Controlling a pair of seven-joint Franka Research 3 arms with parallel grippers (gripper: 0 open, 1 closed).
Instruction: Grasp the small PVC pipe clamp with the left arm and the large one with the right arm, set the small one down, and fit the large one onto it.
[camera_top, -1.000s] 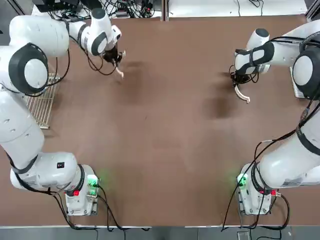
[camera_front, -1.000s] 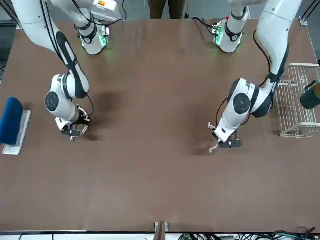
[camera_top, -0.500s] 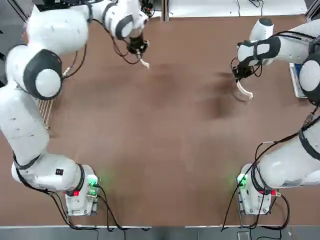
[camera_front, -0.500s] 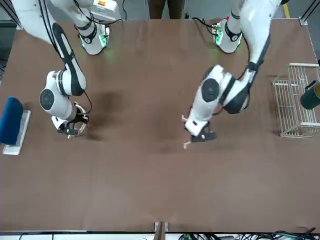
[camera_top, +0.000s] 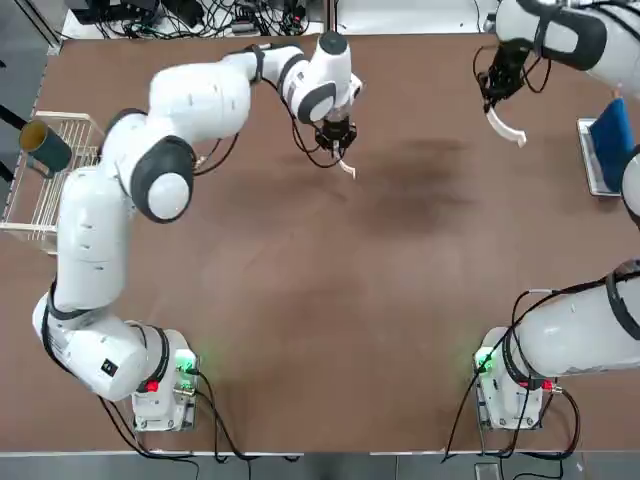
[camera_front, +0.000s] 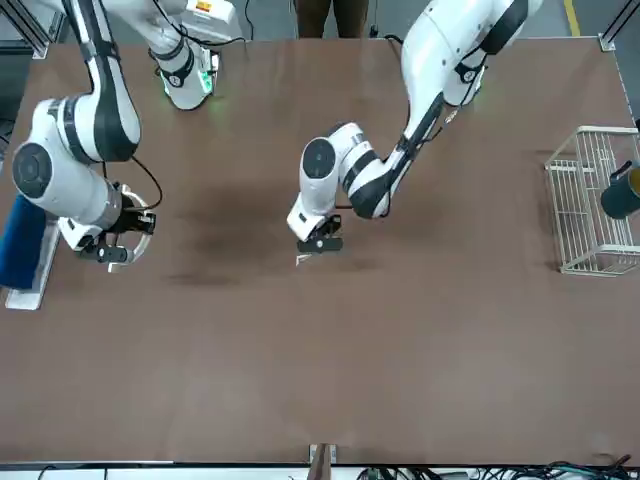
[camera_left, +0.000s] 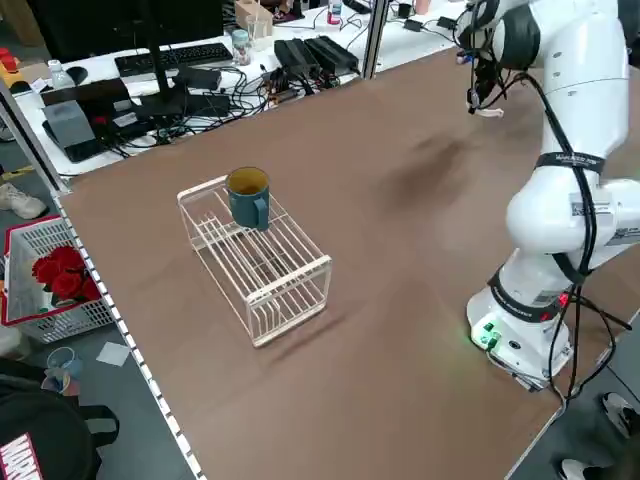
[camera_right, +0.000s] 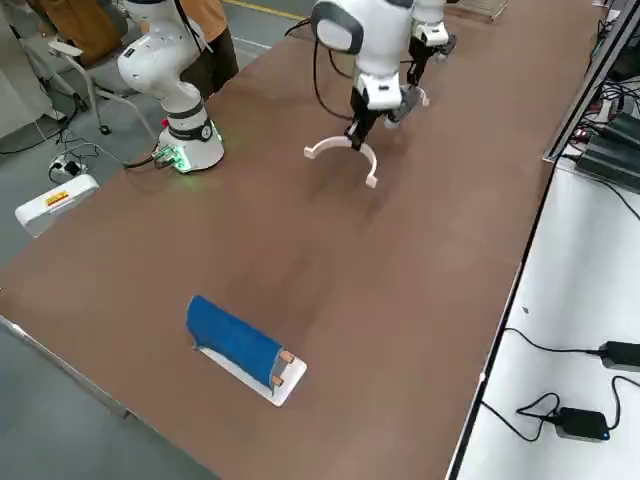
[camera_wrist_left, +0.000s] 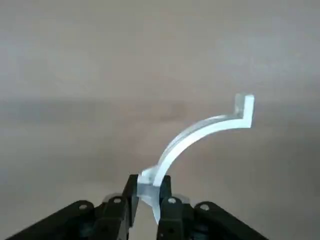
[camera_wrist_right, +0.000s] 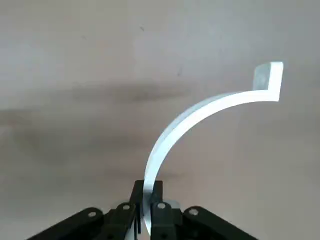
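Left tool (camera_top: 337, 138) over the far middle of the bench (camera_top: 320, 330), pinched on one end of the small PVC pipe clamp (camera_top: 346, 168), arc hanging just above the brown surface. Right tool (camera_top: 497, 92) near the far right corner, gripping the large one (camera_top: 508, 128) the same way, lifted clear. Wide bare surface between both tools and toward the near edge. Wire rack (camera_top: 38, 190) with a mug (camera_top: 45, 148) at the left edge, blue pad (camera_top: 610, 142) at the right edge, both well apart from the clamps.
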